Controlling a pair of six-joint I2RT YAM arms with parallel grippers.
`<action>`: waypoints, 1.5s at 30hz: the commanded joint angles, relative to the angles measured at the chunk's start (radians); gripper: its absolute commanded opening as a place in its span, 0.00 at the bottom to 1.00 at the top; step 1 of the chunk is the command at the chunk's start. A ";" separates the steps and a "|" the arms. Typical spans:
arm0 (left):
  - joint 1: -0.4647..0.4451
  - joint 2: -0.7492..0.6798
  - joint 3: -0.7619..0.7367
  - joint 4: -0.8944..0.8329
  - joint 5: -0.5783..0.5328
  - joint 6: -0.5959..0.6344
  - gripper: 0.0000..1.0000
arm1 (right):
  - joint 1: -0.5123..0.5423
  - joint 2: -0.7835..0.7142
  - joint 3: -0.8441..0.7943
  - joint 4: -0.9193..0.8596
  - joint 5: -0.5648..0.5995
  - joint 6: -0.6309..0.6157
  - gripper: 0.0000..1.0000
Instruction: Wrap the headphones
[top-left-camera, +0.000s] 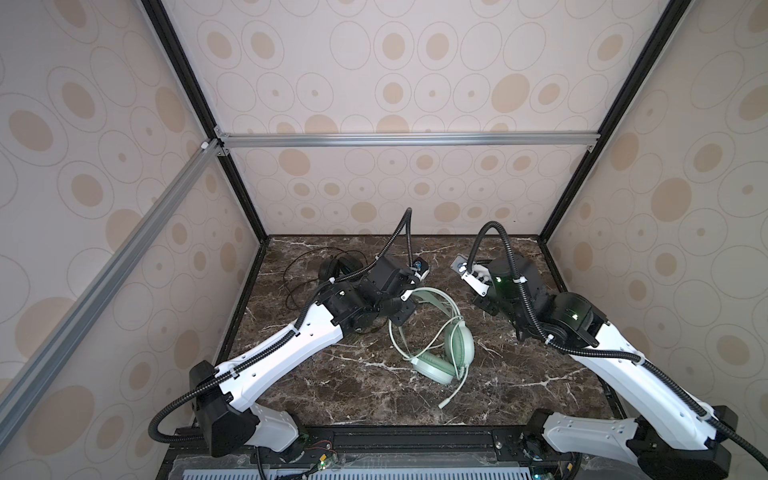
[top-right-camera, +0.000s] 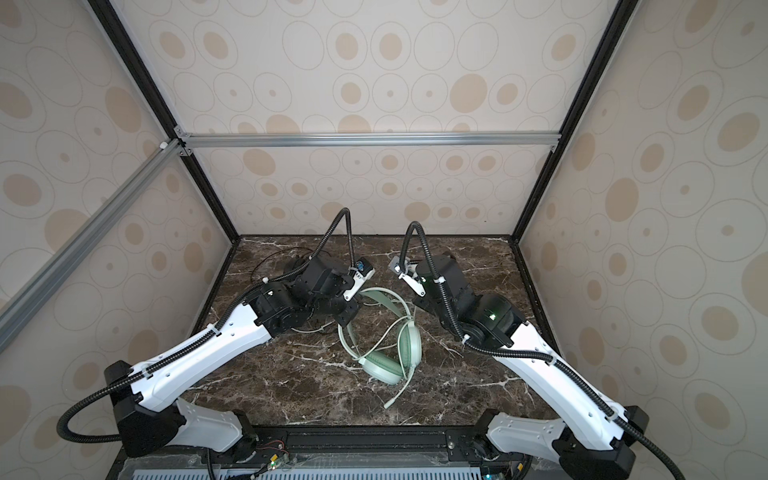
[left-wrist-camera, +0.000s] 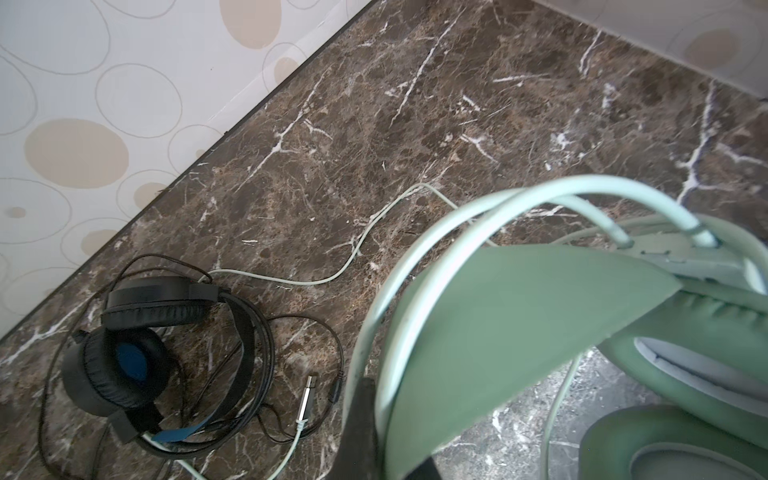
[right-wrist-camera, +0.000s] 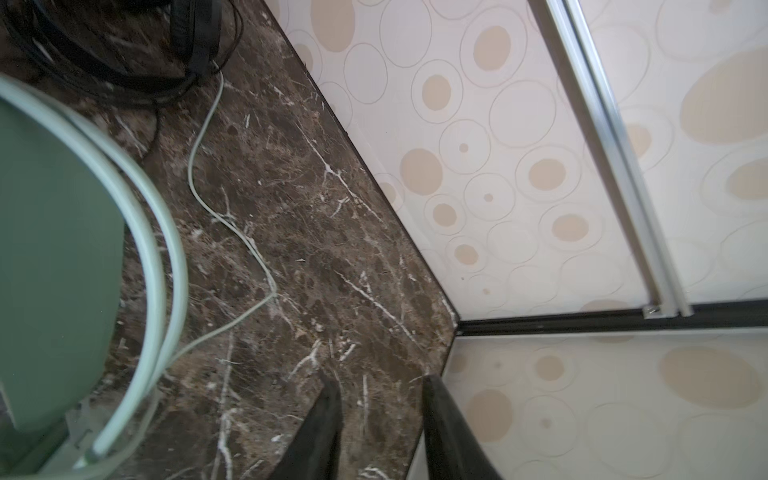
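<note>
The mint-green headphones (top-left-camera: 459, 340) (top-right-camera: 409, 345) lie mid-table on the marble. Their pale cord (top-left-camera: 457, 384) loops around them. My left gripper (top-left-camera: 401, 311) (left-wrist-camera: 386, 419) is shut on the thin rails of their headband (left-wrist-camera: 519, 324), lifting that end. The black headphones (top-left-camera: 340, 266) (left-wrist-camera: 137, 353), blue inside, sit at the back left in a tangle of thin black cord. A silver USB plug (left-wrist-camera: 305, 399) on a pale cord lies beside them. My right gripper (right-wrist-camera: 382, 411) hangs open over bare marble near the back right corner. It holds nothing and stands to the right of the green headband (right-wrist-camera: 54, 249).
The marble table (top-left-camera: 353, 382) is boxed in by patterned walls on three sides, with black frame posts at the back corners. A stretch of pale cord (right-wrist-camera: 232, 224) runs across the marble toward the black headset. Both arms reach in from the front edge.
</note>
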 joint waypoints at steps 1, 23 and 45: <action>0.020 -0.043 0.087 0.021 0.111 -0.121 0.00 | -0.114 -0.104 0.012 0.025 -0.283 0.124 0.54; 0.084 0.014 0.593 -0.192 0.193 -0.239 0.00 | -0.457 -0.303 -0.300 0.298 -0.846 0.376 0.96; 0.084 0.056 0.696 -0.076 0.233 -0.310 0.00 | -0.313 0.043 -0.336 0.692 -0.976 0.502 0.92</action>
